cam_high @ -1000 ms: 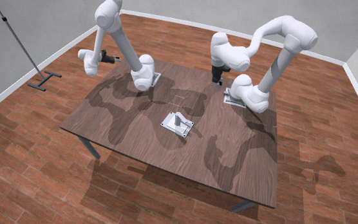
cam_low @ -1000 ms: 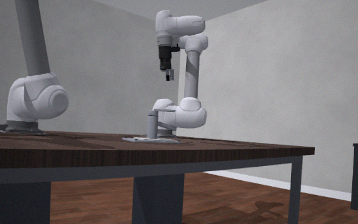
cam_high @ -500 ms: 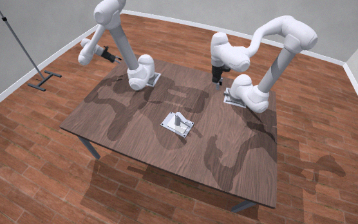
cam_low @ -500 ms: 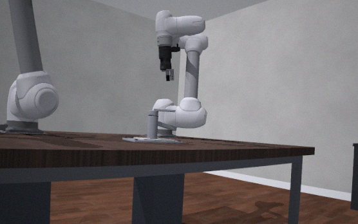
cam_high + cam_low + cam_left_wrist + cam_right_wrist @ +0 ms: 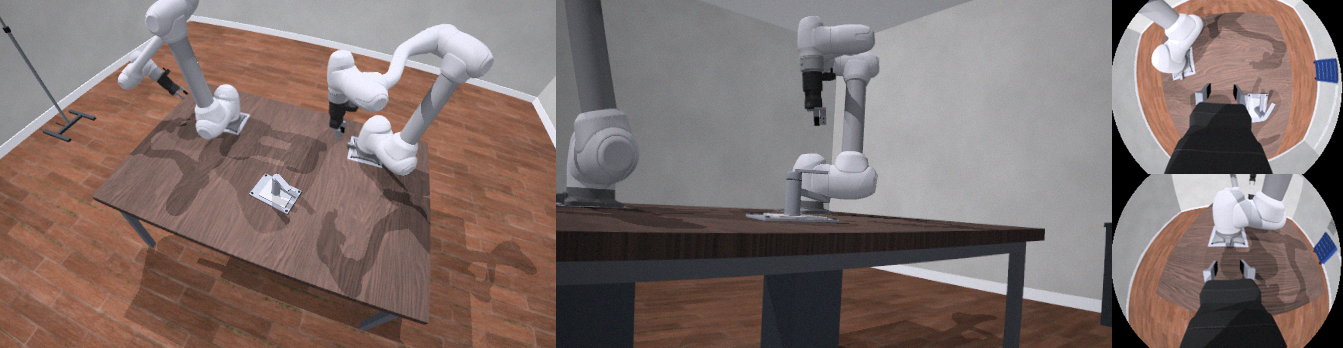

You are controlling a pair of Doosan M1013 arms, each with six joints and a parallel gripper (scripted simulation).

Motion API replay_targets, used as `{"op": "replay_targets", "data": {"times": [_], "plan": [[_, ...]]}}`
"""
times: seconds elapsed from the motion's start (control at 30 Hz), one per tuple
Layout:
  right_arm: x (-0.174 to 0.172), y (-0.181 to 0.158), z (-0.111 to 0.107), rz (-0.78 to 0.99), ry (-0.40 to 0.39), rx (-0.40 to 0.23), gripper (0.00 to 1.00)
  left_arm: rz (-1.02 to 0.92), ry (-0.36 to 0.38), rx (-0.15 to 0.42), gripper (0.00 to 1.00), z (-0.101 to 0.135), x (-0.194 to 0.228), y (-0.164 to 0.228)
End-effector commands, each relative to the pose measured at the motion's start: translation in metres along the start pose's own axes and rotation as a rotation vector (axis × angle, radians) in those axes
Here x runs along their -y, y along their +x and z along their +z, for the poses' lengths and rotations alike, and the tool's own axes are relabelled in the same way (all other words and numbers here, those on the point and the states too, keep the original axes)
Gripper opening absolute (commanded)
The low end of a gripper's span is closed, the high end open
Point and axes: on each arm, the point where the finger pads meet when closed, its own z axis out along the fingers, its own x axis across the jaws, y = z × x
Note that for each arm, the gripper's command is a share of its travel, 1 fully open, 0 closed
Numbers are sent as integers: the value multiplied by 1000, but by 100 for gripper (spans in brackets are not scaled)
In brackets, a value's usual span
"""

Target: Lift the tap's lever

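Note:
The tap (image 5: 276,188) (image 5: 793,197) stands upright on its white plate (image 5: 257,189) (image 5: 756,216). Its lever (image 5: 283,182) (image 5: 813,172) (image 5: 1269,111) is a flat bar on top of the body, about level in the exterior view, above the sloping spout. My left gripper (image 5: 340,131) (image 5: 820,118) (image 5: 1222,88) is open and empty, pointing down high above the table, behind the tap in the top view. The tap lies right of its fingers in the left wrist view. My right gripper (image 5: 182,94) (image 5: 1228,265) is open and empty by the table's back left corner, far from the tap. The right wrist view does not show the tap.
The right arm's base (image 5: 217,117) stands at the back left of the table (image 5: 210,210) in the top view. The left arm's base (image 5: 380,142) stands at the back right. A stand (image 5: 37,70) is on the floor at the far left.

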Motion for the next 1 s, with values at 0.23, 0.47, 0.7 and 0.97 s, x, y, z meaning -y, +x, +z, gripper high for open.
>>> {"op": "replay_targets", "data": {"times": [0.23,0.47,0.7,0.97], "plan": [[-1,3,-4,31,-17,-62,100,0,0,-1,100,0,0,0],[-1,4,-6,39,-21,-80,100,0,0,-1,100,0,0,0],[-1,4,-6,41,-22,-82,100,0,0,-1,100,0,0,0],[-1,4,-6,41,-22,-82,100,84,-29,-12,100,8,-30,57]]}}
